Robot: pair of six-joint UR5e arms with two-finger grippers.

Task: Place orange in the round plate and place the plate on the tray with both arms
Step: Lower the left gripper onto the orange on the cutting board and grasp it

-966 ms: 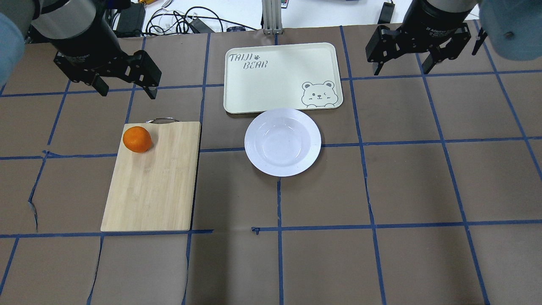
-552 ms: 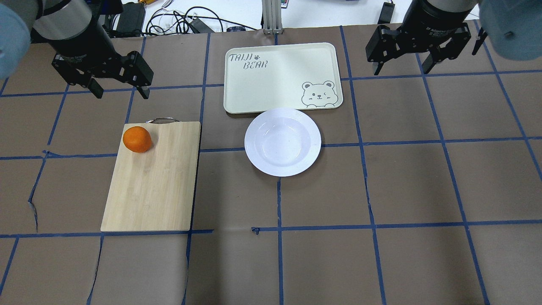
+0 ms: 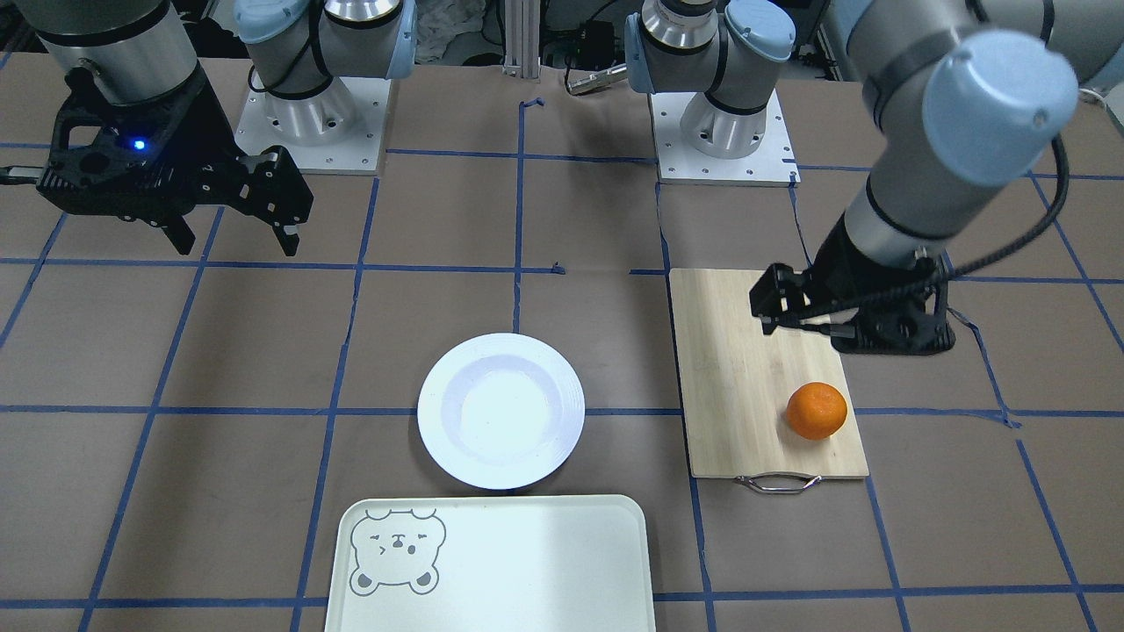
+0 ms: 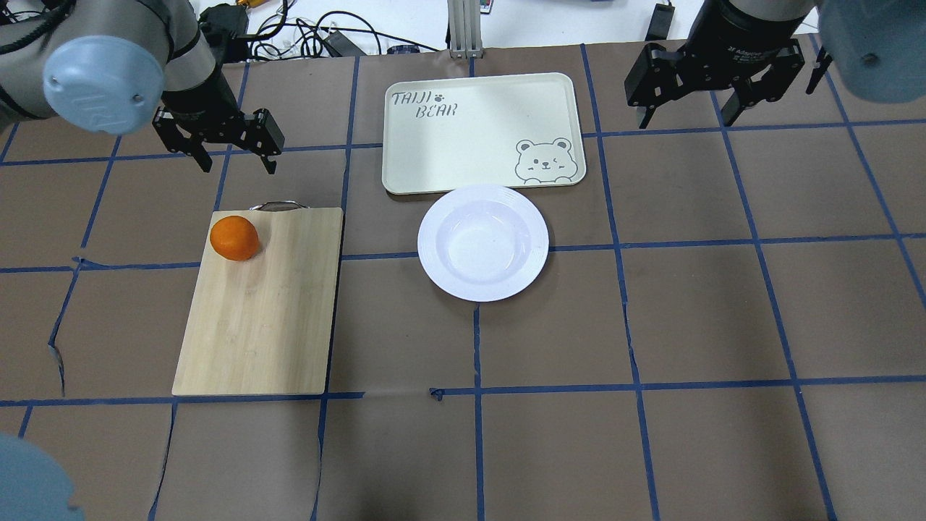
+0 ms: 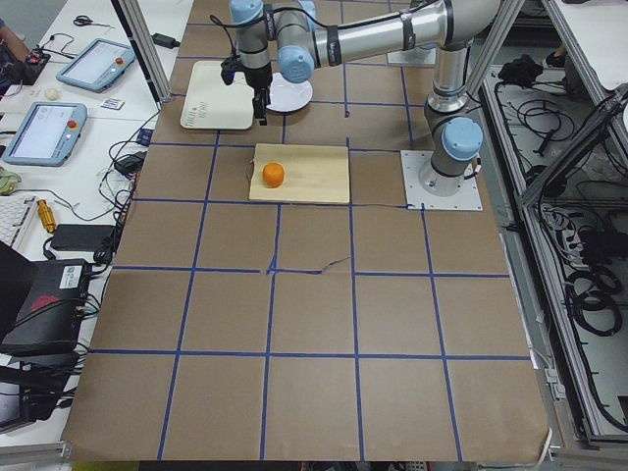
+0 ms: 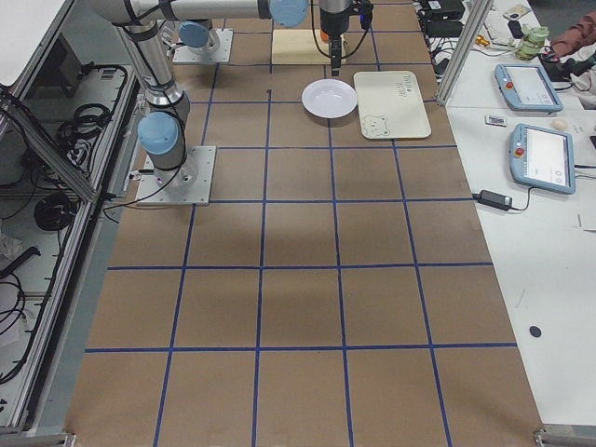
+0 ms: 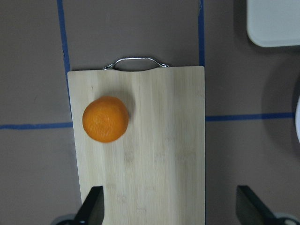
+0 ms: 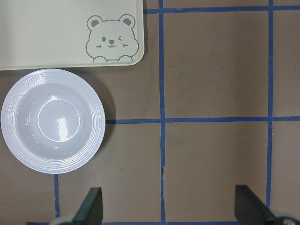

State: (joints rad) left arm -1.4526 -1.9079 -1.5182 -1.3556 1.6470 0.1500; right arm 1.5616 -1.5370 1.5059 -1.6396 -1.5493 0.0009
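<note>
**Reach for the orange: opening step of the task**

Overhead view. The orange (image 4: 234, 238) lies on the upper left corner of a bamboo cutting board (image 4: 260, 318), in the left half of the frame, touching nothing else. The round plate (image 4: 428, 246) sits empty at centre frame, just below the tray (image 4: 470, 145), which is also empty; plate rim and tray edge are very close, and whether they touch cannot be told.

The left pincer (image 4: 239, 166) hangs at upper left, beyond the board's metal handle, jaws spread wide and holding nothing. In the left wrist view its 2 fingers (image 7: 93, 206) show at the bottom edge, with the orange in the left half of the frame, off the midline between them. The right pincer (image 3: 238, 246) hangs at the upper left of the front-facing view, likewise spread and empty, well apart from the plate.

Judged step: 1 of 3, the approach to the fruit. The next move calls for centring the left pincer over the orange, lowering it to straddle the widest part, then closing gently, since a round fruit may roll on the smooth board.
</note>
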